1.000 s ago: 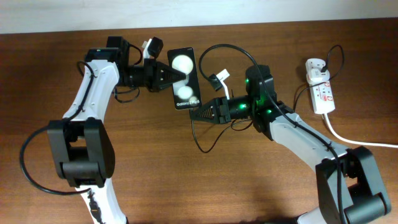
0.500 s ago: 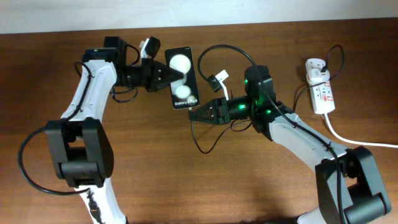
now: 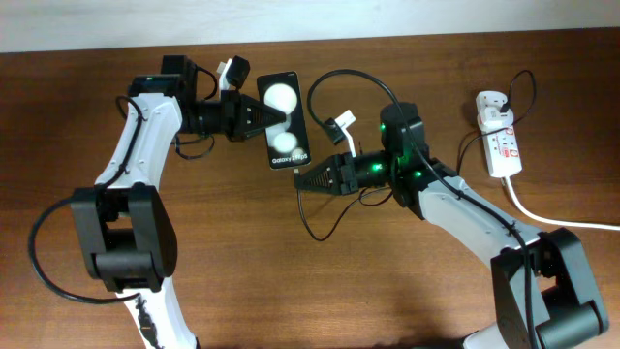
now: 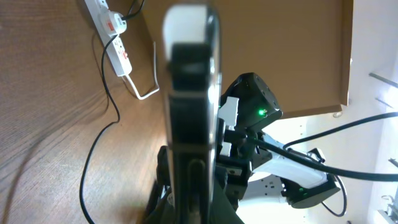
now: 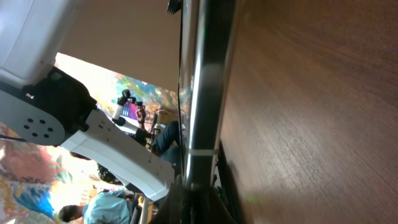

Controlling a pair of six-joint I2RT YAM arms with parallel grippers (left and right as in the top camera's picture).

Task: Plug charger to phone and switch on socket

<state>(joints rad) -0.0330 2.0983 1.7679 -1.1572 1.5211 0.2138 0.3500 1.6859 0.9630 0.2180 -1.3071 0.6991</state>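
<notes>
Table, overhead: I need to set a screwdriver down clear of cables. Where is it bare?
Bare wood lies at the front of the table, between the arm bases, and left of the left arm. Crowded: the centre, where left gripper, right gripper, phone and charger cable meet, and the right edge with socket and white cord.

Left claw (image 3: 271,113) and right claw (image 3: 302,179), both clamped, point inward.

My overhead camera looking straight down on the whole table (image 3: 291,291), my left wrist camera close behind the phone (image 4: 189,124) seen edge-on, facing across to the socket (image 4: 115,46) and my right arm (image 4: 258,109), my right wrist camera pressed near the same phone's edge, low along the wood, all three views sharing that phone
</notes>
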